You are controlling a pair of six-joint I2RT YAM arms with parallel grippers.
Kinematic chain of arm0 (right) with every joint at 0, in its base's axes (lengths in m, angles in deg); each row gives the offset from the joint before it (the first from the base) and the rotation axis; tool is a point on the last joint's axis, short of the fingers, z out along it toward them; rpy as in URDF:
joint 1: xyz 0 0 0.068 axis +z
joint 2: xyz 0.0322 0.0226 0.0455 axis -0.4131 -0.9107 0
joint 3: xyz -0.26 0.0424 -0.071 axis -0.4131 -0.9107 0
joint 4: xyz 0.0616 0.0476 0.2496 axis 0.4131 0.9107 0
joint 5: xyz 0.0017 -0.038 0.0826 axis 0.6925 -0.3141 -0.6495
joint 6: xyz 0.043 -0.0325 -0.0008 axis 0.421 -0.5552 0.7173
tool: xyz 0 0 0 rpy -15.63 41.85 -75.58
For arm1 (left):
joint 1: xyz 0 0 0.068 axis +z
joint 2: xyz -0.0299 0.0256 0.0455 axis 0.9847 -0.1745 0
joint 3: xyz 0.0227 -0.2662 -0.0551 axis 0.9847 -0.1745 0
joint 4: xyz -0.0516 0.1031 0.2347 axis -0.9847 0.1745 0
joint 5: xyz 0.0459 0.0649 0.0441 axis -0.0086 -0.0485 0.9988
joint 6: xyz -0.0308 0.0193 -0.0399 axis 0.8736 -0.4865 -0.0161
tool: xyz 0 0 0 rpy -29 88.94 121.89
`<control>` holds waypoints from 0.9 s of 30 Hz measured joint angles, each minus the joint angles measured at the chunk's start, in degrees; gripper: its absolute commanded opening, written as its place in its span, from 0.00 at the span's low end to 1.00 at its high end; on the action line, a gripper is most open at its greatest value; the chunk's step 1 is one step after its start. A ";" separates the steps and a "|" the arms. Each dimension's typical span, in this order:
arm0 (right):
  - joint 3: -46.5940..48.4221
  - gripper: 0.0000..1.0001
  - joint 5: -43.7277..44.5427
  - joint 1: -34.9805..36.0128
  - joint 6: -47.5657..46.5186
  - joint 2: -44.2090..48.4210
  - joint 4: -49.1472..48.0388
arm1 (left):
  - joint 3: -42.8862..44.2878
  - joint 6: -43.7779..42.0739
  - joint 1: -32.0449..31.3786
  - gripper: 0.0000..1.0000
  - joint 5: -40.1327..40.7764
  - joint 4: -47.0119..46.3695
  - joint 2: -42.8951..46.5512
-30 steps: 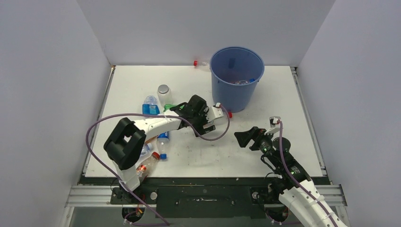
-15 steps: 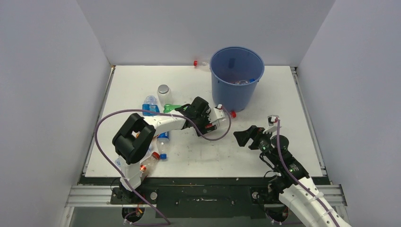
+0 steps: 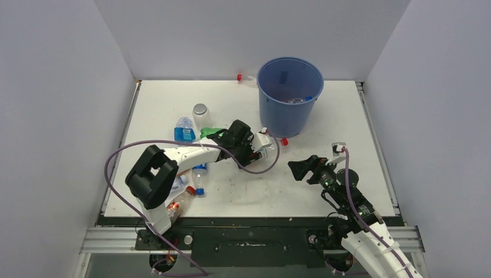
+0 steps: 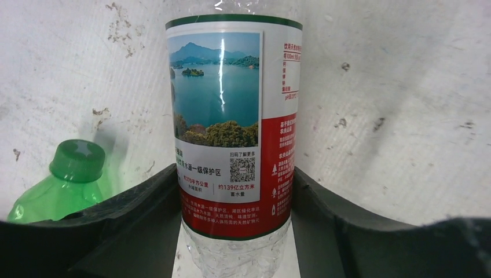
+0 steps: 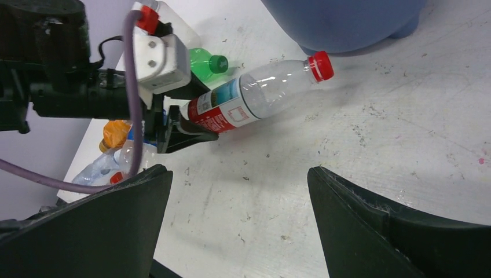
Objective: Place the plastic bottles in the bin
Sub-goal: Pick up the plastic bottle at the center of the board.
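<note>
Left wrist view has my left gripper (image 4: 234, 200) closed on the red-labelled bottle (image 4: 231, 116), one finger against each side of its label, with the white table (image 4: 405, 87) behind it and a green bottle (image 4: 63, 179) just beside. Right wrist view shows the held bottle's red cap (image 5: 320, 65) pointing at the foot of the blue bin (image 5: 347, 23), near it but apart; whether the bottle rests on the table I cannot tell. My right gripper (image 5: 236, 174) stands wide and empty.
</note>
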 measured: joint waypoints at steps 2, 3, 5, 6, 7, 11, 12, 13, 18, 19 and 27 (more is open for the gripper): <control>0.66 0.90 0.00 0.00 -0.37 0.13 0.76 | -0.87 0.87 -0.24 0.38 -0.28 0.52 2.71; 1.09 0.90 0.00 0.00 -0.61 0.17 1.11 | -1.27 1.29 -0.48 0.36 -0.33 0.57 4.28; 2.05 0.91 0.00 0.00 -0.92 0.70 2.03 | -1.84 2.12 -1.31 0.33 -0.26 0.59 7.54; 2.62 0.92 0.00 0.00 -1.11 1.16 2.56 | -2.16 2.75 -1.90 0.29 -0.15 0.59 9.25; 3.02 0.93 0.00 0.00 -1.27 1.60 2.71 | -2.51 3.50 -2.75 0.24 0.26 0.68 11.26; 5.14 0.98 -1.73 0.00 -1.57 3.56 2.84 | -4.42 8.44 -6.49 0.11 2.32 0.48 17.97; 5.68 1.00 -3.17 0.00 -1.51 3.91 2.40 | -4.90 9.49 -7.08 0.09 2.56 0.48 19.28; 6.34 1.00 -5.09 0.00 -1.05 4.09 1.60 | -5.77 11.26 -7.76 0.06 2.82 0.48 21.22; 12.41 0.95 -12.83 0.00 0.26 2.08 -3.39 | -9.33 19.08 -7.82 0.00 4.31 -0.17 31.76; 14.12 0.95 -13.68 0.00 0.17 1.27 -4.33 | -10.80 21.29 -7.63 0.00 4.24 -1.77 34.40; 16.85 0.93 -20.39 0.09 3.21 -5.31 -22.23 | -31.58 35.21 -7.13 0.00 -2.08 -27.04 60.08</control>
